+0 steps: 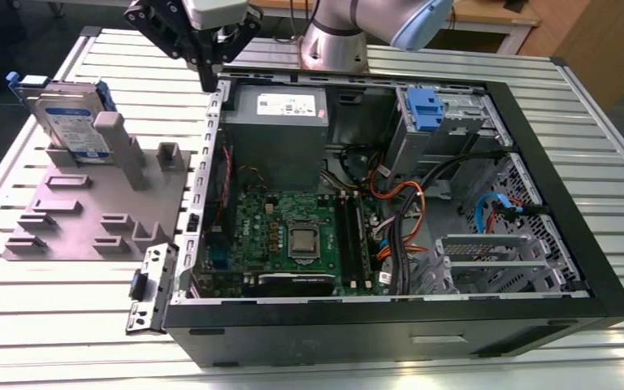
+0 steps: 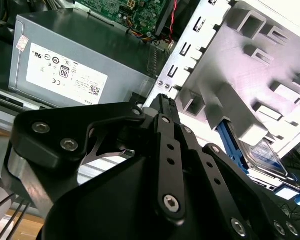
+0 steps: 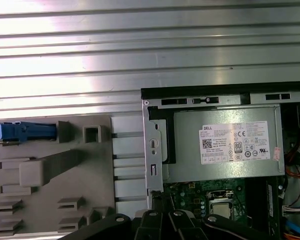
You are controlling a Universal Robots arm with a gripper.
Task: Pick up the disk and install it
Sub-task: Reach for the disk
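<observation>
Gripper: the gripper (image 1: 205,79) is hanging over the open computer case (image 1: 572,244), above its wall on the exterior view's left and close to the grey power-supply box (image 1: 277,122). It is touching nothing.
Jaws: they are pressing together with nothing between them, judging by both wrist views, where the finger links are converging to 1 tip (image 2: 162,100).
Disk: the disk (image 1: 68,122) is standing upright on edge in a slot of the grey fixture plate (image 1: 84,211). It is resting outside the case and well apart from the gripper. The first wrist view is showing its blue top rail (image 3: 26,131).
Progress: judging from this, the pick is not yet done and the drive cage (image 1: 426,110) with the blue latch is waiting unfilled.
Risk 1: clenched jaws coming down on the disk would be striking its top edge rather than straddling it, likely tipping it in the slot.
Risk 2: 1 tall post (image 1: 117,146) is standing just beside the disk, so a finger descending on that side could be clipping it.
Risk 3: the blue plastic rails are looking smooth. A pinch on them alone could be slipping, letting the disk drop onto the slatted table (image 1: 52,317).
Risk 4: orange and black cables (image 1: 399,191) are lying near the cage, and a carried disk could be snagging there.
</observation>
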